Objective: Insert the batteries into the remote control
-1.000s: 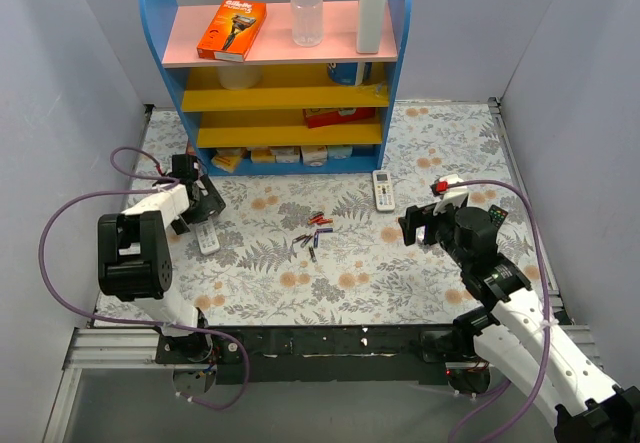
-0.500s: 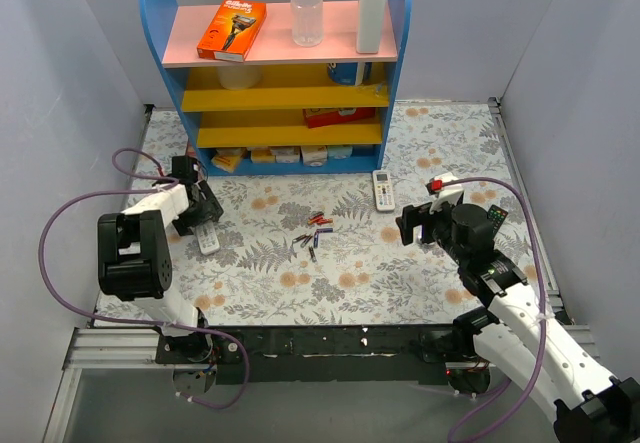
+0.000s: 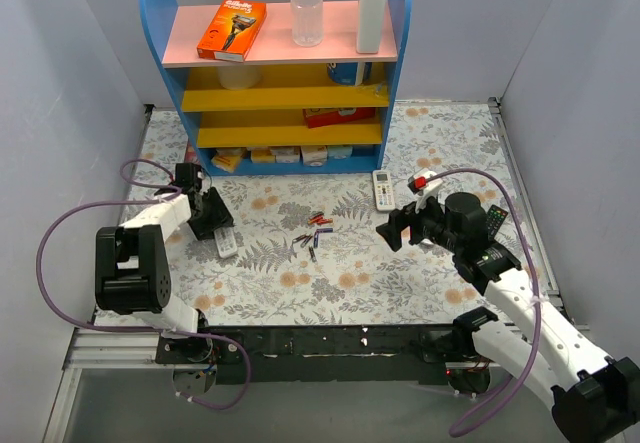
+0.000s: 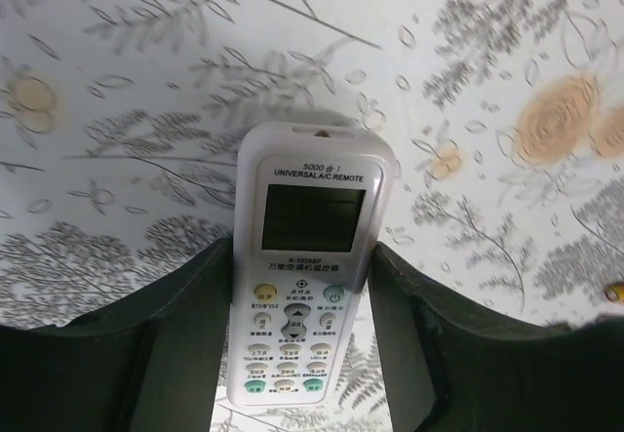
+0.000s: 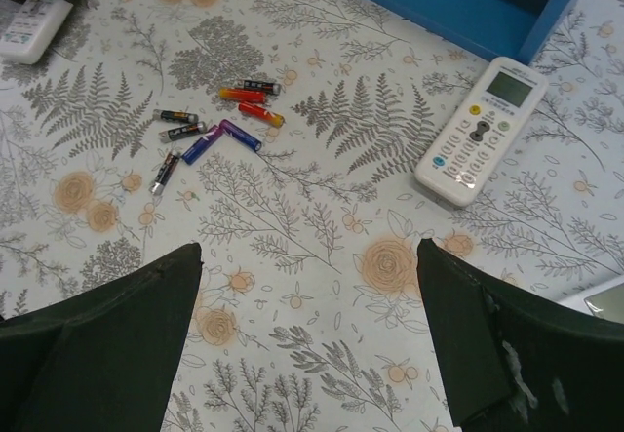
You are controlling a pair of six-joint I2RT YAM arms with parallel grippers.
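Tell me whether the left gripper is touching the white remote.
Touching. In the left wrist view, the left gripper has both fingers pressed against the long edges of the white remote, with no gap visible.

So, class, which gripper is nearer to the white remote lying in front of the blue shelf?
Right. The right gripper hangs open just on the near side of that white remote; the left gripper sits far off leftward, clamped on a second remote.
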